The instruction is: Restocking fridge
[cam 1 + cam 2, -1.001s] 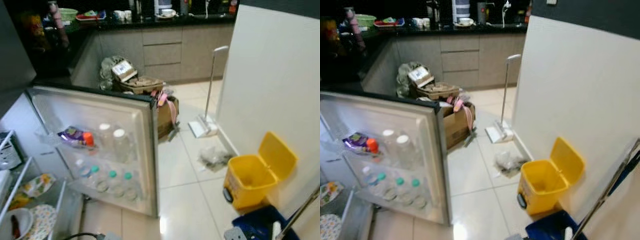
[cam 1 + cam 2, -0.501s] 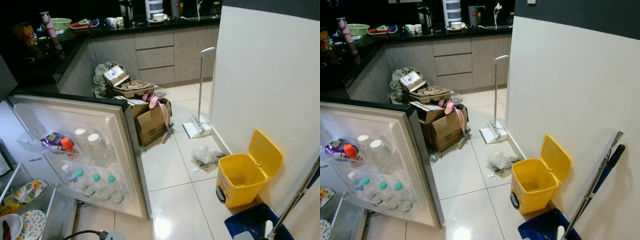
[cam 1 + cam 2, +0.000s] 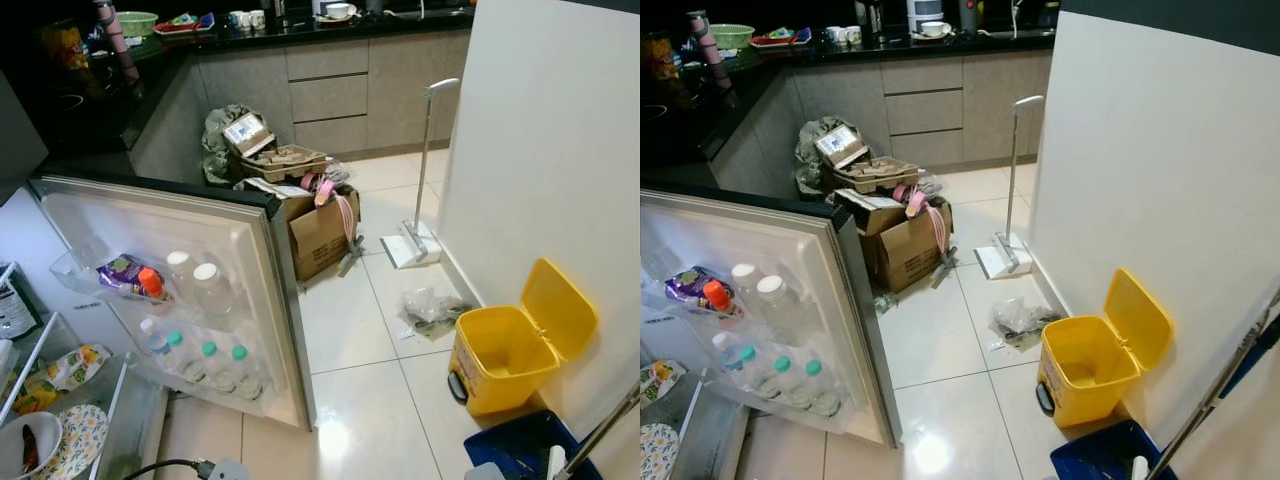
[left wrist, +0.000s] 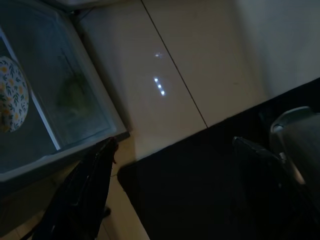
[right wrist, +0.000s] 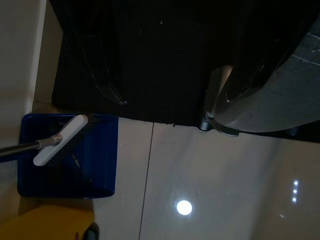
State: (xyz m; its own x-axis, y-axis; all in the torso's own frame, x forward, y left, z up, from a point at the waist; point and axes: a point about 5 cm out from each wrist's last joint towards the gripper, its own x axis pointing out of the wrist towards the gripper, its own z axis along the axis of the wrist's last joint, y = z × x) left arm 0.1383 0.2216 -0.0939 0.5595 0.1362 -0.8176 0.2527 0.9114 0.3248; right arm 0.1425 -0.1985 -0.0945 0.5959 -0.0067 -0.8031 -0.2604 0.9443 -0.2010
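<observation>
A home kitchen: an open fridge door [image 3: 190, 290] (bottles racked inside), grey cabinets [image 3: 325, 95] behind it, yellow bin [image 3: 515, 345] beside it.

- The head camera swung back left and tipped down; the open fridge door [image 3: 200, 290] and yellow bin [image 3: 515, 345] sat further right in frame than half a second before.

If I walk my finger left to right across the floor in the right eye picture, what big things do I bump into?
Open fridge door → cardboard box → white floor mop → yellow bin.
</observation>
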